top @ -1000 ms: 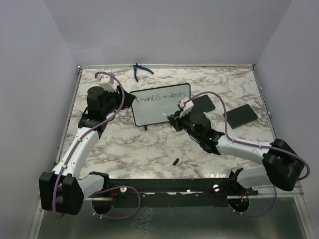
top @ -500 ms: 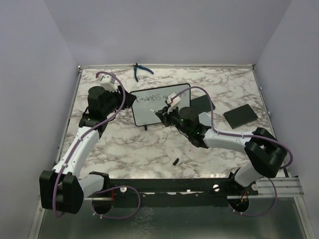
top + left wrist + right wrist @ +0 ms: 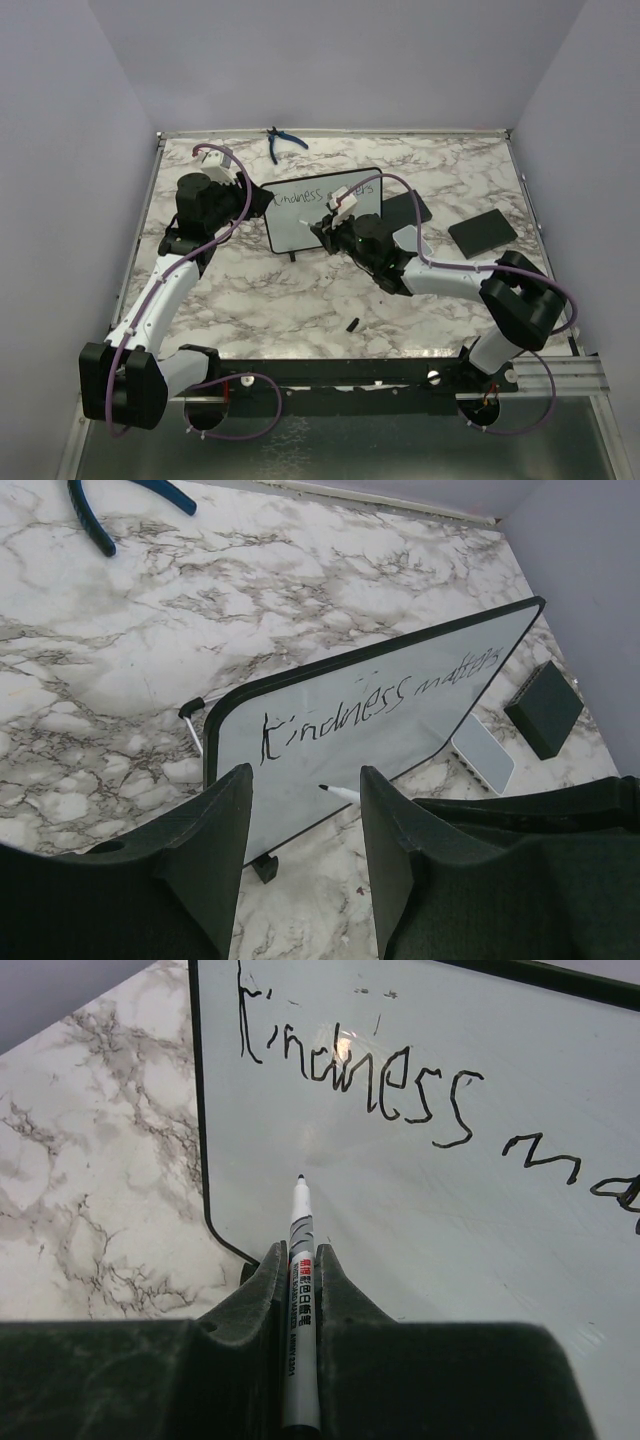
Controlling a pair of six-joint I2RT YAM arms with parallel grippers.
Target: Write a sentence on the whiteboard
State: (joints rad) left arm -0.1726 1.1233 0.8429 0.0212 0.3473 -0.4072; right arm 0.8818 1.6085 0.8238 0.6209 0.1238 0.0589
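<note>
Lying nearest the arm bases on the marble table (image 3: pixel 250 300) was a small black piece (image 3: pixel 352 323), too small to identify. Beyond it the right gripper (image 3: pixel 298 1255) was clamped tight on a marker (image 3: pixel 301 1310), whose black tip pointed at the whiteboard (image 3: pixel 480 1240) below the word "Kindness"; whether the tip touched the surface could not be told. The whiteboard stood tilted on its small feet near the middle of the table, and the sentence (image 3: pixel 400 1085) ran in one line along its upper part, reading "Kindness matters". The left gripper (image 3: pixel 305 785) hovered at the board's left end, its jaws about half apart with nothing between them. A pale grey block (image 3: pixel 482 755) lay just beside the board's right end. Farther right lay a flat black pad (image 3: pixel 483 232). Blue-handled pliers (image 3: pixel 283 143) rested at the far edge.
</note>
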